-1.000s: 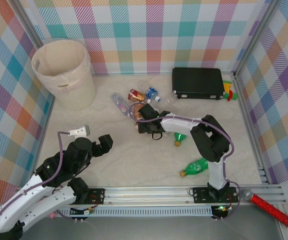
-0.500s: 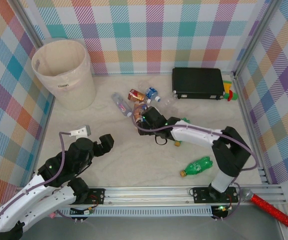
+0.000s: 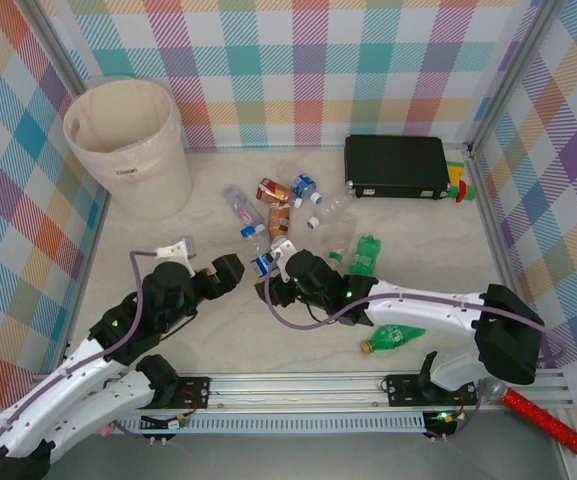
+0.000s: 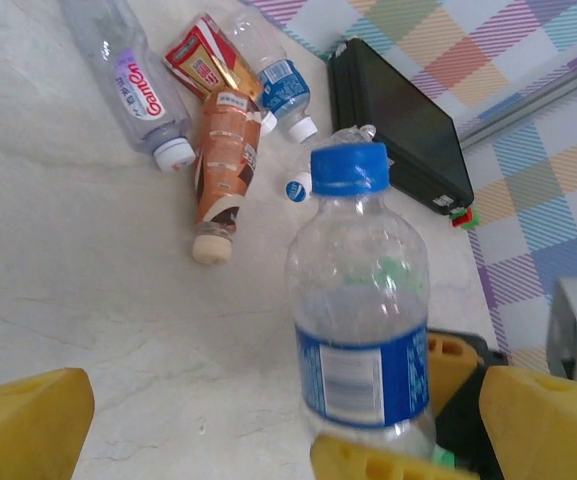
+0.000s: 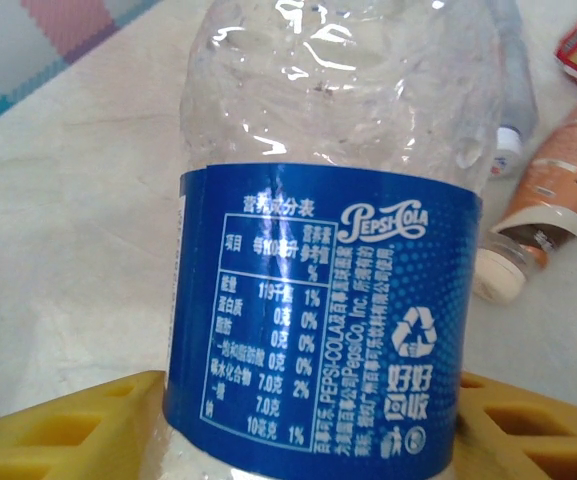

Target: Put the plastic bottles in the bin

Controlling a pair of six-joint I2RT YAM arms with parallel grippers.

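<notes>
A clear bottle with a blue label and blue cap (image 3: 262, 263) (image 4: 360, 300) (image 5: 328, 300) stands upright, and my right gripper (image 3: 272, 283) (image 5: 308, 435) is shut on its lower body. My left gripper (image 3: 230, 268) (image 4: 288, 445) is open just left of it, its yellow fingers (image 4: 28, 425) spread to either side of the bottle without touching it. Loose bottles lie behind: a clear one (image 3: 238, 205) (image 4: 133, 80), a brown one (image 3: 278, 218) (image 4: 223, 170) (image 5: 558, 195) and a small blue-labelled one (image 3: 303, 186) (image 4: 283, 85). Two green bottles (image 3: 396, 335) (image 3: 366, 252) lie under the right arm. The cream bin (image 3: 128, 145) stands at the far left.
A black rectangular case (image 3: 396, 165) (image 4: 398, 125) lies at the back right, with a red-and-gold packet (image 3: 271, 190) (image 4: 203, 60) in the bottle pile. A red tube (image 3: 543, 415) rests outside the rail at the near right. Checked walls close in the table.
My right gripper has carried the blue-labelled bottle from the pile toward the near left. My left gripper has moved up and right to meet it.
</notes>
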